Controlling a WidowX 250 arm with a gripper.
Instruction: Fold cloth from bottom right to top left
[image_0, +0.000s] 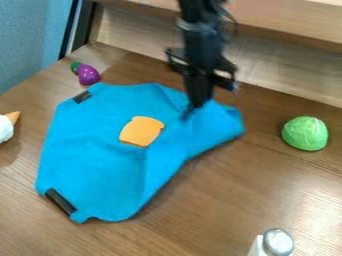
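The black gripper (191, 106) hangs down from the top edge over the upper right part of the blue cloth (93, 150), its tip at the cloth's surface. Around the tip the cloth is creased and raised, and its right side bulges out beyond the gripper. An orange bread-shaped piece (141, 131) lies on the middle of the cloth, left of the gripper and a little lower. Dark strips show at the cloth's upper left and lower left corners.
A purple toy eggplant (87, 74) lies near the cloth's upper left corner. Farther right is a green ball-like toy (305, 133). A silver-topped shaker (277, 243) stands at the bottom right, a white toy cone (5, 128) at the left edge. A wooden ledge (287, 77) runs behind.
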